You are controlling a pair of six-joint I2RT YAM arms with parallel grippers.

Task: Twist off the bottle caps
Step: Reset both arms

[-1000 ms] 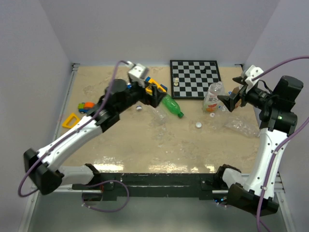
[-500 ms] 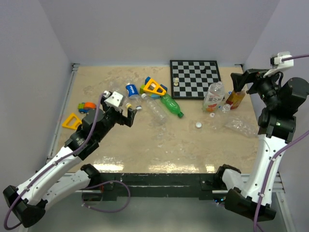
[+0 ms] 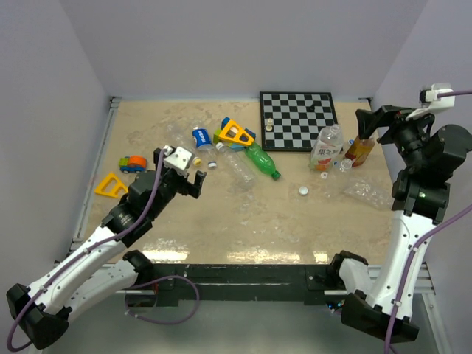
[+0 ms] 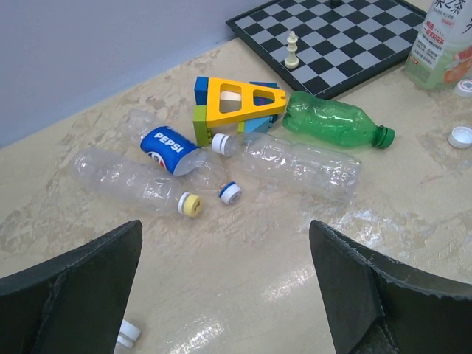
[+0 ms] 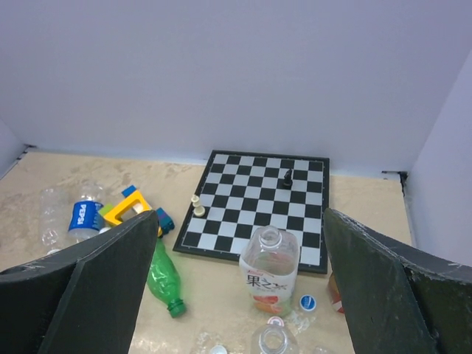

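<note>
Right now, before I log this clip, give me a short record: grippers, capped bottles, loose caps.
left gripper: open, empty, over the table
right gripper: open, empty, raised
capped: Pepsi bottle, clear bottle with yellow cap, long clear bottle
uncapped: upright labelled bottle
loose: white cap on the table
green bottle: cap state unclear

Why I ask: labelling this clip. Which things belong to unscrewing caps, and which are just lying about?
Job: yellow cap, green cap, loose white cap, Pepsi bottle, green bottle, juice bottle.
Lying about: chessboard, white chess piece, block toy, toy car.
</note>
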